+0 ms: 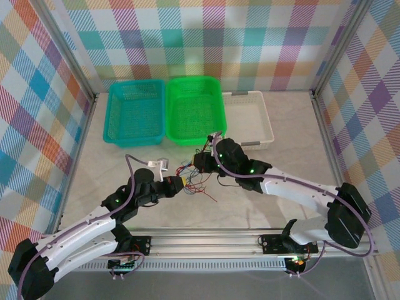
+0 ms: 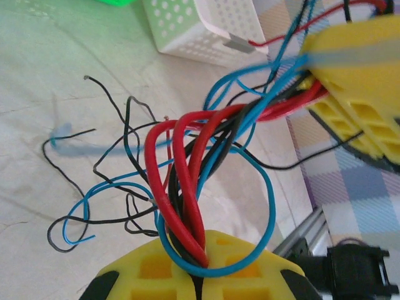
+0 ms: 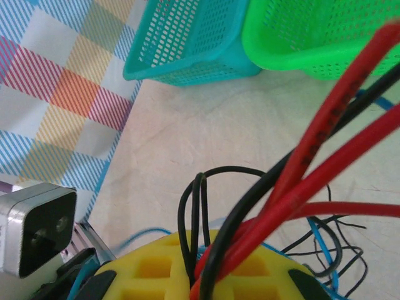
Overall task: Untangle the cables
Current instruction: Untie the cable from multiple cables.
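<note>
The cables (image 1: 195, 178) are a tangle of thin red, black and blue wires in mid-table, stretched between both grippers. My left gripper (image 1: 182, 183) holds the bundle from the left. In the left wrist view, its yellow fingers (image 2: 156, 275) are shut on red, black and blue cables (image 2: 181, 187), with loose loops trailing over the table. My right gripper (image 1: 199, 164) grips the other end from the upper right. In the right wrist view, its yellow fingers (image 3: 150, 269) are shut on red and black cables (image 3: 294, 181). The right gripper's yellow fingers (image 2: 356, 81) also show beyond the bundle.
A teal basket (image 1: 135, 112), a green basket (image 1: 195, 109) and a white basket (image 1: 250, 119) stand in a row at the back. Loose wire ends spread on the table below the bundle (image 1: 206, 192). A metal rail (image 1: 206, 237) runs along the near edge.
</note>
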### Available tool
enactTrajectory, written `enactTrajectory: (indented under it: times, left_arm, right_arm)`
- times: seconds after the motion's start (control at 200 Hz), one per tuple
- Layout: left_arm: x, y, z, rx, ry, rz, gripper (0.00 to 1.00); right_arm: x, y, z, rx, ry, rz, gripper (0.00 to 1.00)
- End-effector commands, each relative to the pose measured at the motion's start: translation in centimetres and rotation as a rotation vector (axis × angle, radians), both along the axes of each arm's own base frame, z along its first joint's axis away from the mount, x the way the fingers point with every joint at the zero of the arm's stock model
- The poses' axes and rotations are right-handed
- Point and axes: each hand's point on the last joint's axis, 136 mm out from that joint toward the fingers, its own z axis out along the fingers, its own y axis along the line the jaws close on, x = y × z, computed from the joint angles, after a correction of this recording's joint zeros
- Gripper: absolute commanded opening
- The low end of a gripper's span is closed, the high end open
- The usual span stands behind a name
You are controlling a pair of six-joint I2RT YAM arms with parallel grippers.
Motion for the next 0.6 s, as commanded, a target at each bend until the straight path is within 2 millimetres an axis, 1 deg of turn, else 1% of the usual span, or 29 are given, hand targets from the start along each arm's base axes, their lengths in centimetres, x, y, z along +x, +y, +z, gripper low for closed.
enactTrajectory:
  times: [0.0,0.125,0.28,0.325,0.385,0.48,0.595]
  left_arm:
    - [-2.0,-1.5,0.2,0.026,0.005,-0.172,0.00]
    - [-2.9,-2.9,1.7,-0.014,0.003,-0.267,0.00]
    - [-3.0,-3.4,3.2,-0.058,-0.025,-0.274,0.00]
    - [-3.1,-3.5,3.5,-0.073,-0.030,-0.273,0.00]
    - [-3.1,-3.6,4.0,-0.097,-0.033,-0.268,0.00]
    - [-3.0,-3.5,4.7,-0.125,-0.040,-0.249,0.00]
    - [-2.6,-3.2,5.4,-0.152,-0.041,-0.209,0.00]
  right_arm:
    - [0.4,-1.9,0.3,-0.080,0.022,0.033,0.00]
    - [0.0,-1.4,1.1,-0.070,0.028,0.102,0.00]
    - [-1.0,-0.2,2.9,-0.003,0.015,0.197,0.00]
    - [-1.2,0.0,3.3,0.012,0.013,0.210,0.07]
    - [-1.5,0.0,3.7,0.026,0.011,0.227,0.19]
    - [-2.0,-0.3,4.1,0.033,0.008,0.247,0.27]
    - [-3.1,-0.8,4.5,0.037,-0.005,0.287,0.46]
